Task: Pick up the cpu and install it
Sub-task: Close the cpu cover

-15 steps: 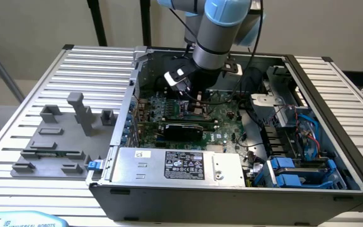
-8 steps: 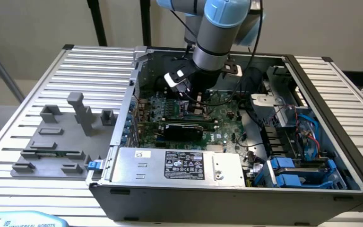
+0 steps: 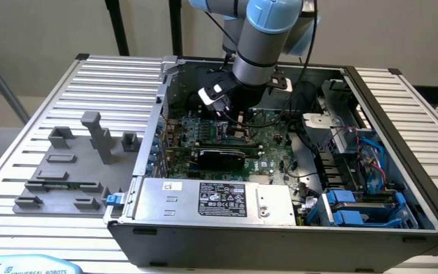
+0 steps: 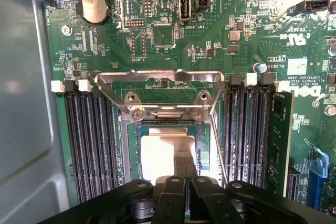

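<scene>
The cpu (image 4: 160,153), a pale silvery square with a thin green border, lies flat inside the socket frame (image 4: 160,109) on the green motherboard (image 4: 210,40). In the wrist view my gripper (image 4: 184,170) is shut, its two dark fingers pressed together with nothing between them. Their tips are over the cpu's middle; contact cannot be told. In the exterior view the gripper (image 3: 236,119) reaches down into the open computer case (image 3: 401,171), above the board's middle.
Rows of black memory slots (image 4: 89,145) (image 4: 252,135) flank the socket. A coin battery (image 4: 94,8) sits farther along the board. A power supply (image 3: 215,200) fills the case front. Grey plastic blocks (image 3: 74,165) stand on the slatted table at the exterior view's left.
</scene>
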### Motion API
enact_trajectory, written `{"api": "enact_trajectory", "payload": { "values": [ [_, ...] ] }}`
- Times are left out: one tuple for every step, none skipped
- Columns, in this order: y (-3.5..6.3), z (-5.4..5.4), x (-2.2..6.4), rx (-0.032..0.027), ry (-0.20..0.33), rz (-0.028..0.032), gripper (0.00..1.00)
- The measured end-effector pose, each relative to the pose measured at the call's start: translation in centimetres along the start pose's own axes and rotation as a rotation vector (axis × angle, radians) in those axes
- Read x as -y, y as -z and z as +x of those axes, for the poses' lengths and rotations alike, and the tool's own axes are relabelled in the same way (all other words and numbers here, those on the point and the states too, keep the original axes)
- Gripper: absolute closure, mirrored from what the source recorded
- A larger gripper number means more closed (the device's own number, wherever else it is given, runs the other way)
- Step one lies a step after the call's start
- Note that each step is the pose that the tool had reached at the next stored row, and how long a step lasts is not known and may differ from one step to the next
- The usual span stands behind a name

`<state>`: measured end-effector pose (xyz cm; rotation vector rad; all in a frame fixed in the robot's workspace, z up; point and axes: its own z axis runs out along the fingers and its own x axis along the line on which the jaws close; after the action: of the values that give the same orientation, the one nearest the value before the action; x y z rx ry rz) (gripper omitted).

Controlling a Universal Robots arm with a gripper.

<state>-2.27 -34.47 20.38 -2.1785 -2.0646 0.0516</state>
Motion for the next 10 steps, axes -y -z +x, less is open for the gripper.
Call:
{"api": "enact_trajectory", "payload": {
  "values": [
    [0.33,0.0,0.05,0.0015,0.0,0.0008,0.89],
    [0.66,0.0,0.09,0.0023,0.0,0.0012,0.89],
    [0.96,0.0,0.13,0.0025,0.0,0.0012,0.89],
    [1.29,0.1,0.17,0.0024,0.0,0.0012,0.89],
    [1.68,0.1,0.22,0.0027,0.0,0.0013,0.89],
    [2.09,0.1,0.27,0.0024,0.0,0.0012,0.89],
    [2.51,0.2,0.33,0.0026,0.0,0.0013,0.89],
    [2.96,0.2,0.38,0.0025,0.0,0.0013,0.89],
    [3.37,0.2,0.4,0.0027,0.0,0.0014,0.89],
    [3.78,0.2,0.39,0.002,0.0,0.0012,0.89]
  ]
}}
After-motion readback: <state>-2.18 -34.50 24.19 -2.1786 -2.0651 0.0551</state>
